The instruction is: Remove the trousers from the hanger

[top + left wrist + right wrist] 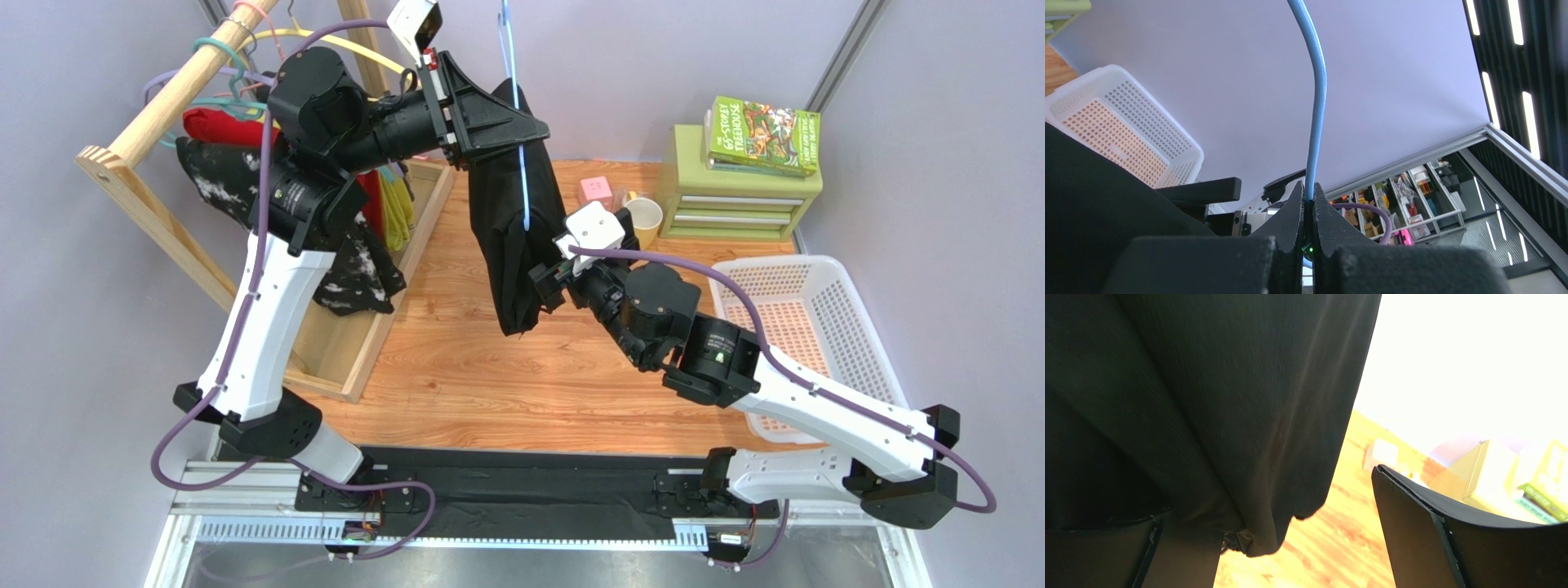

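Observation:
The black trousers (505,245) hang in the air from the light-blue hanger (525,184) over the wooden table. My left gripper (518,123) is shut on the hanger's long upper bar. In the left wrist view the blue bar (1316,110) rises from between the closed jaws of the left gripper (1309,199), with black fabric (1094,202) at the left. My right gripper (552,272) is open at the trousers' lower right edge. In the right wrist view the right gripper (1290,551) has the trousers' hem (1229,404) hanging over its left finger (1137,557). The right finger (1438,539) stands apart from the cloth.
A wooden rack (135,135) at the left carries a red garment (221,123), a black garment with white splotches (356,270) and a teal hanger (221,55). A pink cube (596,190), a cup (643,218), green drawers (736,184) with a book (767,132) and a white basket (797,331) stand on the right.

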